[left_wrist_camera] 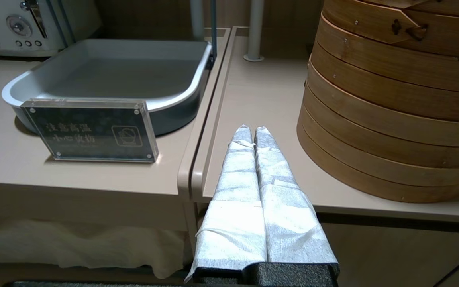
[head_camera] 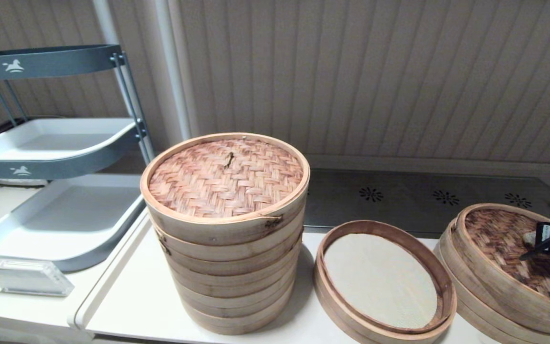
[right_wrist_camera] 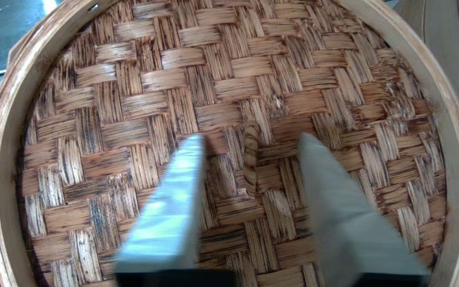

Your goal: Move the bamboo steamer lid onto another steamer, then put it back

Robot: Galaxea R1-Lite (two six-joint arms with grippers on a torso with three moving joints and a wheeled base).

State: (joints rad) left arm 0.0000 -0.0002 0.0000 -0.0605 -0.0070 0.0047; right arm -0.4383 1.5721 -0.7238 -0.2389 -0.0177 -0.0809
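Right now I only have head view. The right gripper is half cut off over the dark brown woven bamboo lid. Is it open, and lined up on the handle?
Observer: Open. In the right wrist view the right gripper straddles the small knot handle of the dark brown woven bamboo lid, one finger on each side, not closed on it.
Operator: Left arm? Not in my view.
Observer: The left gripper is shut, low at the table's front edge beside the tall many-tiered pale steamer.
Operator: What's the clear block by the grey tray?
Observer: An acrylic sign with Chinese characters.
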